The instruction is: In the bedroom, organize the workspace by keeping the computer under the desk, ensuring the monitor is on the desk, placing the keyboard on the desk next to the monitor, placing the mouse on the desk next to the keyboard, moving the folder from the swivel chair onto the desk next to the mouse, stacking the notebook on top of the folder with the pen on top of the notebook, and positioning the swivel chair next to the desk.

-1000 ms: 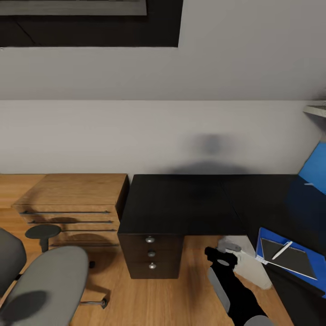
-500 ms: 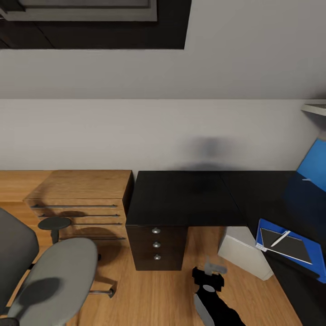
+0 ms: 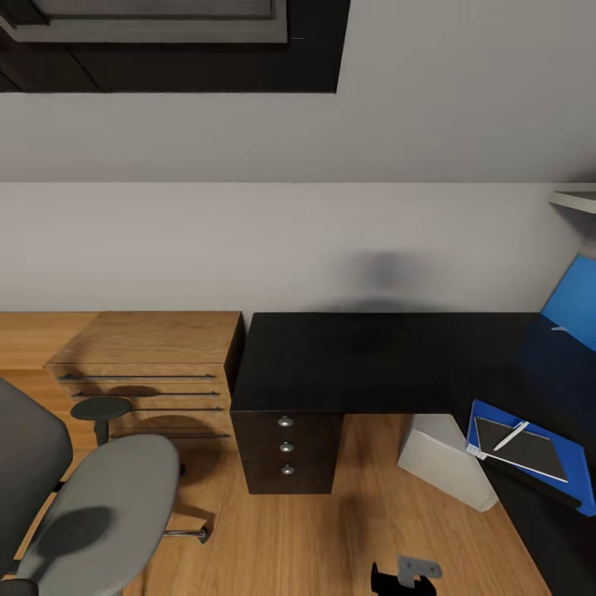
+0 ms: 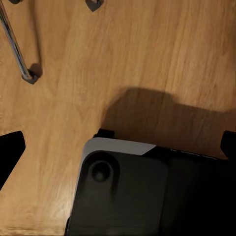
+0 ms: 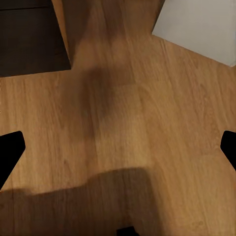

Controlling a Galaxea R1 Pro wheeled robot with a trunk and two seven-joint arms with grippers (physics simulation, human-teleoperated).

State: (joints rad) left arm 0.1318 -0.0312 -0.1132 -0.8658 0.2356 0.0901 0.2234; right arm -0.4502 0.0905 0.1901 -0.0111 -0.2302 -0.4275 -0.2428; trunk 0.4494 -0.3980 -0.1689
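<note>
The desk stands against the white wall, its glossy black top bare in the middle section. Its drawer unit with three round silver knobs sits under the left end.

At about 4 o'clock in the head view, the blue folder lies on the desk's right wing. The dark grey notebook lies flat on the folder, and the white pen lies across the notebook's upper left corner.

The light grey computer stands on the wooden floor under the desk, tucked in at the inner corner, just beside the folder's edge.

A tilted blue panel leans at the far right edge; whether it is the monitor cannot be told.

The swivel chair stands at 8 o'clock, well apart from the desk, in front of a low wooden shelf unit.

The right claw shows at 6 o'clock, low over the floor. In the right wrist view its two fingertips stand far apart, holding nothing, with the computer ahead.

In the left wrist view the left claw's fingertips are likewise spread wide over the floor, above the robot's own base; a chrome chair leg lies nearby.
</note>
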